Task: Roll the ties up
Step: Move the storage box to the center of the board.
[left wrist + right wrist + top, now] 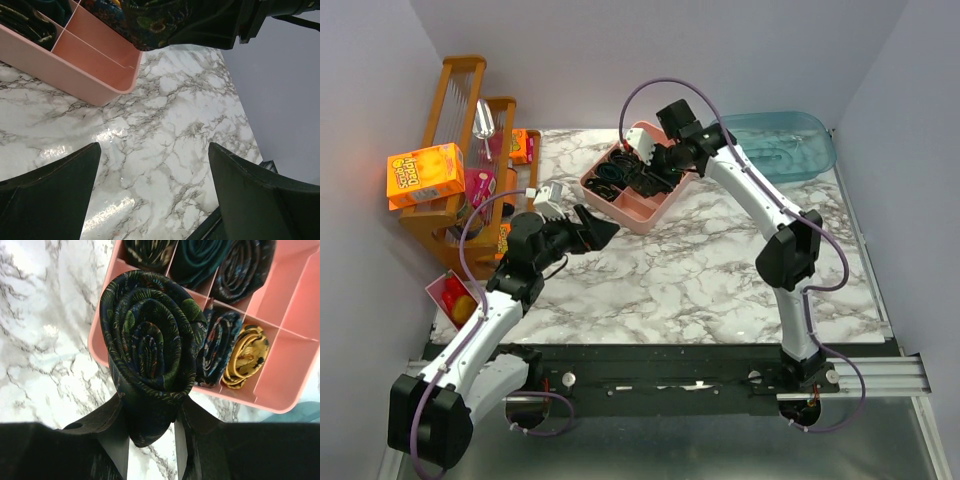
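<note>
The right arm reaches out to the far middle of the marble table [700, 280], and there is the right gripper [150, 426], its two fingers clamped narrow on the lower part of a rolled tie [150, 335]. It is a tight spiral of dark navy-green fabric with a fine leaf pattern, coil facing the wrist camera. The roll hangs over the inside of the pink tray [280, 404]. Whether it touches the rim cannot be told.

Inside the tray, more rolls sit in their compartments. A blue patterned roll [220, 347] and a yellow roll [245, 357] lie in neighbouring compartments, just right of the held tie. In the row beyond sit three dark rolls, the middle green roll [200, 257] among them.

Over on the left, the left gripper [154, 150] is spread wide with nothing between its fingers. It hangs above bare marble, near the tray's near-left corner but clear of it. From its wrist camera the tray wall fills the upper left, with the other arm's gripper and its tie above.

At the far right stands a clear teal bin [790, 140]. At the far left is a wooden rack [460, 100] with an orange box [425, 172] on it.
</note>
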Controlling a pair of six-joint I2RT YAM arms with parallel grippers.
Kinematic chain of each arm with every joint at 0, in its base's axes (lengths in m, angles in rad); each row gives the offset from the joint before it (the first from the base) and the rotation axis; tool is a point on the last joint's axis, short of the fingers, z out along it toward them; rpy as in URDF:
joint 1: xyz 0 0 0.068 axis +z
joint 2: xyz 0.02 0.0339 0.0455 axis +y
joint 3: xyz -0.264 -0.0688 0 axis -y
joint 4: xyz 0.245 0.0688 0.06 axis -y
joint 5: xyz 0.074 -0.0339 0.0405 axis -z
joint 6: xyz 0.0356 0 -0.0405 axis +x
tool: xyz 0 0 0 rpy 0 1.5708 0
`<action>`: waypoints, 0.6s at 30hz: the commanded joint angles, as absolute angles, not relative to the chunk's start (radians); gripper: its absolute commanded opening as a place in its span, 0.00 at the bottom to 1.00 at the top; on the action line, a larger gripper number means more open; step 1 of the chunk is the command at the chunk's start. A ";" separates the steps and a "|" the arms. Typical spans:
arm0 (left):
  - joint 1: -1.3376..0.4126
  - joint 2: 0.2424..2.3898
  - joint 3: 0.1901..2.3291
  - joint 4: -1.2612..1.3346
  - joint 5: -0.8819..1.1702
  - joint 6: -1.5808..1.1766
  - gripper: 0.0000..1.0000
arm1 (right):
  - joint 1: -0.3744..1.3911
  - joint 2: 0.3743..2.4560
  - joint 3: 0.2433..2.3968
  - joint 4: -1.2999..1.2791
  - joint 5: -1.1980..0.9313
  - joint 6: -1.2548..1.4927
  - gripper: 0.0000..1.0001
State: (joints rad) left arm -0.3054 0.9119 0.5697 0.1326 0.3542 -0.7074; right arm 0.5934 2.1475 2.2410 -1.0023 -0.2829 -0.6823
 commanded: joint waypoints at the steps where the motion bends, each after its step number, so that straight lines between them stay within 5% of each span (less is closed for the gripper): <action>1: -0.293 0.914 0.555 0.155 0.382 -0.699 0.99 | 0.586 2.209 2.301 -1.104 -0.239 -0.730 0.00; 18: -0.278 0.950 0.546 0.175 0.408 -0.695 0.99 | 0.592 2.328 2.356 -1.057 -0.157 -0.726 0.00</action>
State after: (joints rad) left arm -0.2871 0.9409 0.5579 0.1429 0.3786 -0.7067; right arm 0.5934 2.2974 2.3100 -1.0744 -0.1955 -0.7170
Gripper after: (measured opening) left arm 0.987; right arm 0.402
